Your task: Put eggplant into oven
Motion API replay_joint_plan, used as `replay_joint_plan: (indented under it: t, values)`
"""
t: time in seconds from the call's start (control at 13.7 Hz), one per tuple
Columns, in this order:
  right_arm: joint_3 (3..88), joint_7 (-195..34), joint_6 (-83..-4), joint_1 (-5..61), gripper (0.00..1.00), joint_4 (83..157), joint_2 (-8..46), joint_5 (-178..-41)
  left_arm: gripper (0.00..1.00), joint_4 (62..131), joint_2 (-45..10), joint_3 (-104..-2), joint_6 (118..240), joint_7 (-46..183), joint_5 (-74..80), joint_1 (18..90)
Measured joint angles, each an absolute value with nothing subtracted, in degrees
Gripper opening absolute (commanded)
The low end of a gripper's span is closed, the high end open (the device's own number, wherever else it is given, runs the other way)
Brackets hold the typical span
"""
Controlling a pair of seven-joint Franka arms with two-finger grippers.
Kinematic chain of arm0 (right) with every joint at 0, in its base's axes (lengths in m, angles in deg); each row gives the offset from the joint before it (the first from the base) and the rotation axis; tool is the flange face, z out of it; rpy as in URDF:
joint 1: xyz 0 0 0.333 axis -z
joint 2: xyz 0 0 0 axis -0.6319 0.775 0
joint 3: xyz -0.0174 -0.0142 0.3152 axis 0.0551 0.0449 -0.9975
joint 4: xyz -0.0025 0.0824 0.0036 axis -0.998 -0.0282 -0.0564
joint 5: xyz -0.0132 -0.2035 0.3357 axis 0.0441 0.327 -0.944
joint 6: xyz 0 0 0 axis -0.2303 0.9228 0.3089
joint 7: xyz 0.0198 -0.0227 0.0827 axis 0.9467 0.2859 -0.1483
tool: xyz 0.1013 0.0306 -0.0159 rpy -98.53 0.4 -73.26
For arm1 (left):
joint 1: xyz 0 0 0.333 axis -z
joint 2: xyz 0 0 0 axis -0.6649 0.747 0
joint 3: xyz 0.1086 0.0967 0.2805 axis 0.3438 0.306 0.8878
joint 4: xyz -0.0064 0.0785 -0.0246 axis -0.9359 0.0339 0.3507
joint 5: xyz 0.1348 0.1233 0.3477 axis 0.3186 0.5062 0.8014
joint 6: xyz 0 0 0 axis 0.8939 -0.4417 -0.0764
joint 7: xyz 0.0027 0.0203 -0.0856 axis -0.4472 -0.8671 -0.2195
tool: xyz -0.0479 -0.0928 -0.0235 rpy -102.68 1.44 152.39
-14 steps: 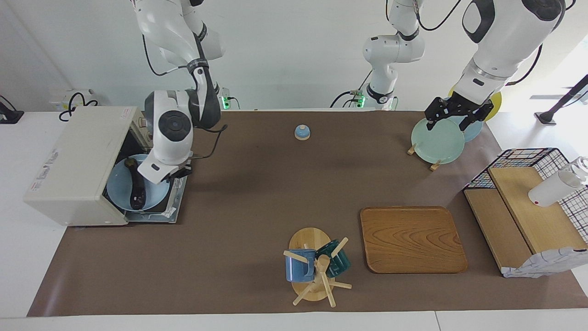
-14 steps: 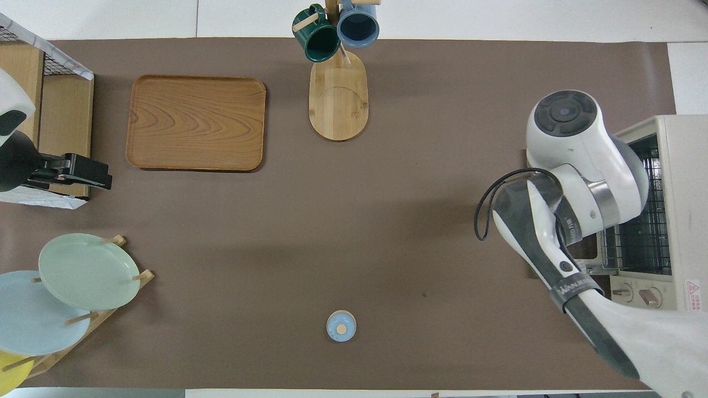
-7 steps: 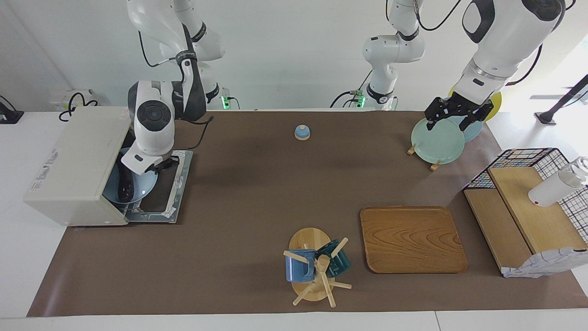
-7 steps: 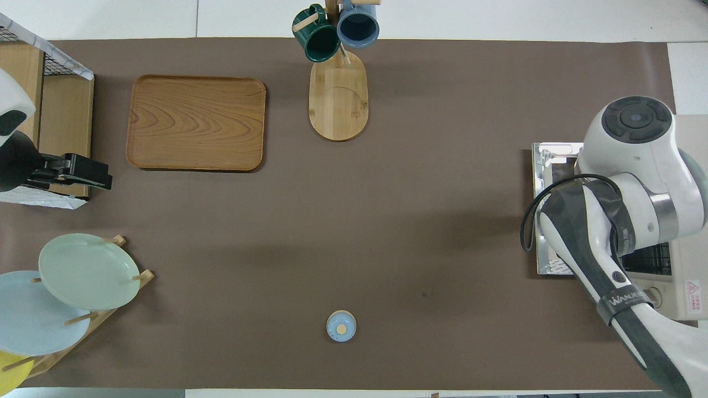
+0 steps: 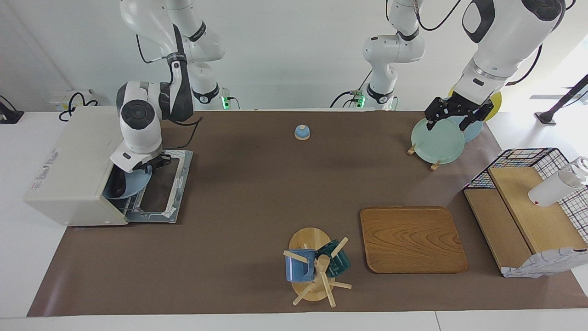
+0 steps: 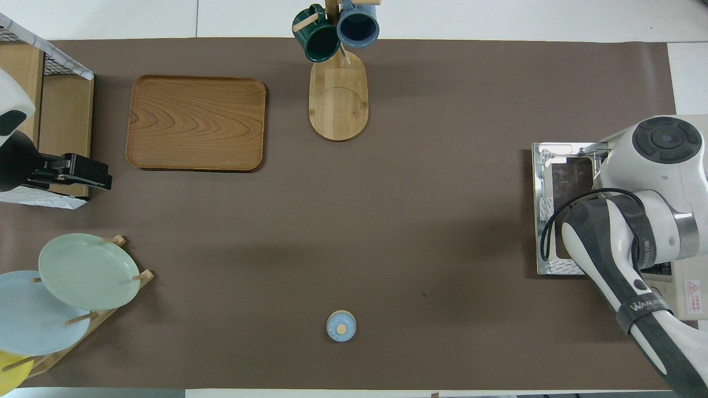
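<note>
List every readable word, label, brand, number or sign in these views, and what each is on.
"WANJE..." (end cut off): black band on the right arm.
Red warning triangle sticker, its print too small to read: oven.
Stickers on the oven's top: too blurred to read.
Nothing else readable.

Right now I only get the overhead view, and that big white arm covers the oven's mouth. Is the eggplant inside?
Observer: Partly. The facing view shows the eggplant lying on a blue plate that is partway into the oven.
Visitor: Where is that arm's hand?
Observer: The right gripper is at the plate's rim, over the dropped door.
Visitor: And the other arm?
Observer: The left gripper waits, open, over a pale green plate in its rack.
</note>
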State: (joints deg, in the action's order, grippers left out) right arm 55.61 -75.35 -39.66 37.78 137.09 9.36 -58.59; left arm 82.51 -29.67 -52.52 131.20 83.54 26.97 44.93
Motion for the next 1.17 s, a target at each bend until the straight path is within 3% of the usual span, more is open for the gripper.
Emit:
replay_joint_plan:
  t: [0.58,0.66,0.73,1.17]
  values:
    - [55.0,-75.4,-37.7,34.2,0.40,134.0,9.0,-63.0,1.00,82.5,-29.7,-52.5,131.2,83.5,27.0,44.9]
    - [55.0,-75.4,-36.6,33.6,0.30,132.9,9.0,-63.5,1.00,82.5,-29.7,-52.5,131.2,83.5,27.0,44.9]
    - [55.0,-75.3,-36.1,33.1,0.03,132.0,9.0,-64.7,1.00,82.5,-29.7,-52.5,131.2,83.5,27.0,44.9]
    - [54.8,-69.0,-46.3,29.0,0.00,135.3,11.5,-67.5,1.00,82.5,-29.7,-52.5,131.2,83.5,27.0,44.9]
